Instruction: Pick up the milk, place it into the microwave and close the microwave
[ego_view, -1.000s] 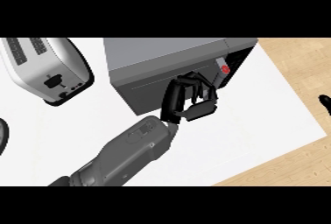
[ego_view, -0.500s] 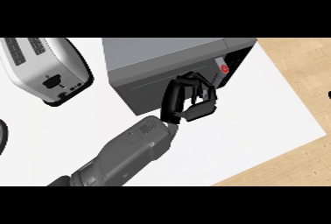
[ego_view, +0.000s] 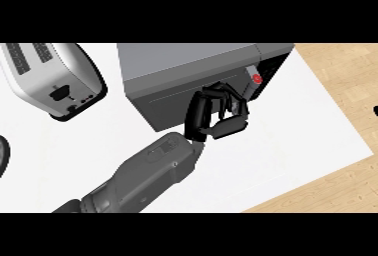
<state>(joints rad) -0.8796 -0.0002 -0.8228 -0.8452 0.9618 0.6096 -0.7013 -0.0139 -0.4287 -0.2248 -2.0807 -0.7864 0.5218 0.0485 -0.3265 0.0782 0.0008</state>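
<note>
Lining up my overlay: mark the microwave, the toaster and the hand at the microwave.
microwave (ego_view: 184, 65): head view, grey top panel.
toaster (ego_view: 52, 80): head view, silver side above its lever.
hand (ego_view: 214, 116): head view, black palm against the microwave's front.

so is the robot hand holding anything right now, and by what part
Nothing is visibly held. The robot hand is curled against the front of the microwave, beside its control panel. No milk shows, and whether the fingers grip any part of the door cannot be told.
</note>
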